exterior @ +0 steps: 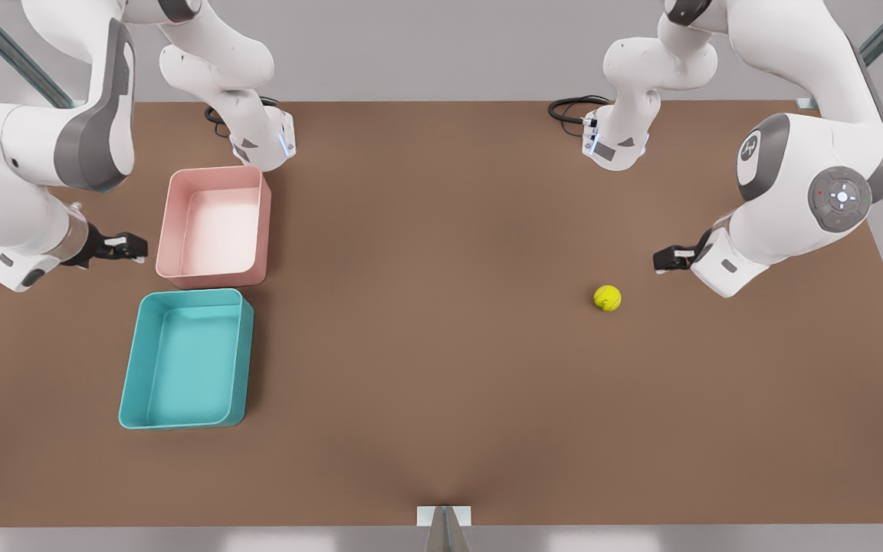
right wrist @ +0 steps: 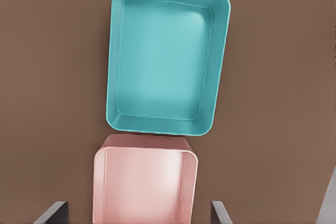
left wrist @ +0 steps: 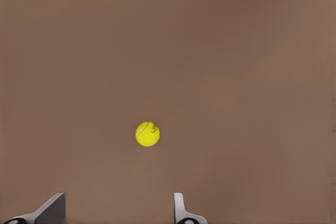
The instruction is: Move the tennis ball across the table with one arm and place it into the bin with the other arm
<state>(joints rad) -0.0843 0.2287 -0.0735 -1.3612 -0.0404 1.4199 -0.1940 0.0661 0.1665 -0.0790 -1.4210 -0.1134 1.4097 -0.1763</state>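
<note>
On the front view's right side of the table (exterior: 441, 429), the tennis ball (exterior: 607, 297) lies alone on the brown surface, well apart from both tubs. The left gripper (exterior: 660, 261) hangs above the table a little to the right of the ball and farther from the camera; in its wrist view the ball (left wrist: 148, 134) sits ahead of the two fingertips (left wrist: 181, 208), which are spread wide with nothing between them. The right gripper (exterior: 139, 247) hovers on the opposite side, just beside the pink tub (exterior: 214, 222), with the bin (exterior: 187, 359) a little nearer to the camera. Its wrist view looks down on both containers, the bin (right wrist: 167, 59) and the pink tub (right wrist: 145, 184), and its fingertips (right wrist: 52, 212) also stand apart and hold nothing.

I judge that the task is only at its start: the ball is not yet touched. The step in hand seems to be the approach of the left gripper to the ball. To do it well, the gripper should first come directly over the ball, so that the ball is centred between the fingers, and then go down slowly. A ball rolls easily, so one finger touching it early may push it away. The right arm waits.
</note>
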